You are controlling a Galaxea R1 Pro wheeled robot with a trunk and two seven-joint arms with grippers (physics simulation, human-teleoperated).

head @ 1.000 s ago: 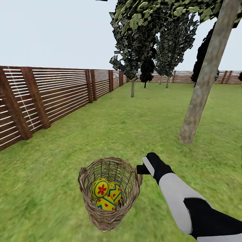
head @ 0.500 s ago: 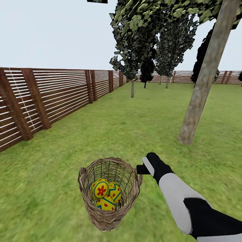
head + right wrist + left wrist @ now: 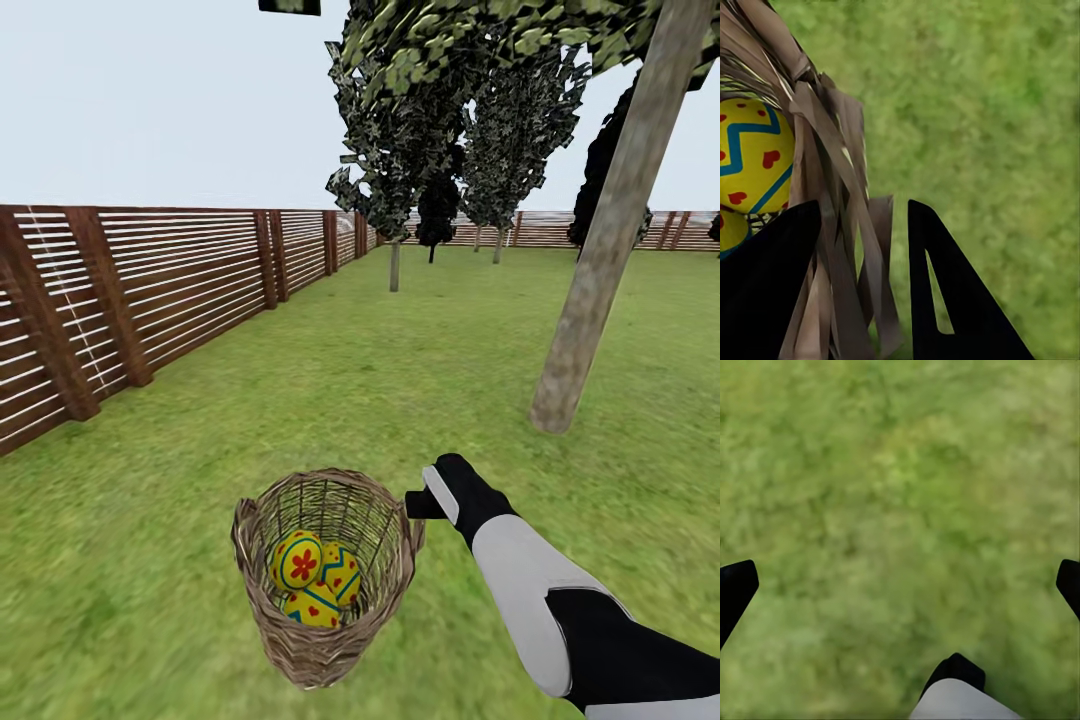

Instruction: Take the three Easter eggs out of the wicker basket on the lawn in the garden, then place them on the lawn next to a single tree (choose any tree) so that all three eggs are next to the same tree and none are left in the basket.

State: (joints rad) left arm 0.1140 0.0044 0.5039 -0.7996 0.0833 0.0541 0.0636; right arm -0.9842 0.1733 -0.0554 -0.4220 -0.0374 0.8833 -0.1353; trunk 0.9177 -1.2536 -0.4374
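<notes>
The right arm reaches forward and inward from the lower right of the head view, forearm white, wrist and hand black. The right gripper [image 3: 418,505] sits at the rim of the wicker basket [image 3: 325,640] on its right side. In the right wrist view the two black fingers [image 3: 945,300] straddle the basket's woven wall [image 3: 832,225], one inside and one outside, fairly wide apart, with the wicker strands filling only part of the gap between them.

The basket appears tilted, though whether it rests on the lawn [image 3: 450,330] or is lifted off it cannot be told from the head view. All three Easter eggs [image 3: 316,578] lie in its bottom, pressed together; the lowest is partly hidden by the two above.

The left gripper [image 3: 900,585] points down at bare grass, its fingertips [image 3: 735,585] spread to opposite edges of the left wrist view and cut off there, nothing between them.

A thick bare tree [image 3: 600,260] trunk stands on the lawn beyond and to the right of the basket, well apart from it. Its top is cut off by the frame. A slatted fence [image 3: 150,290] runs along the left.
</notes>
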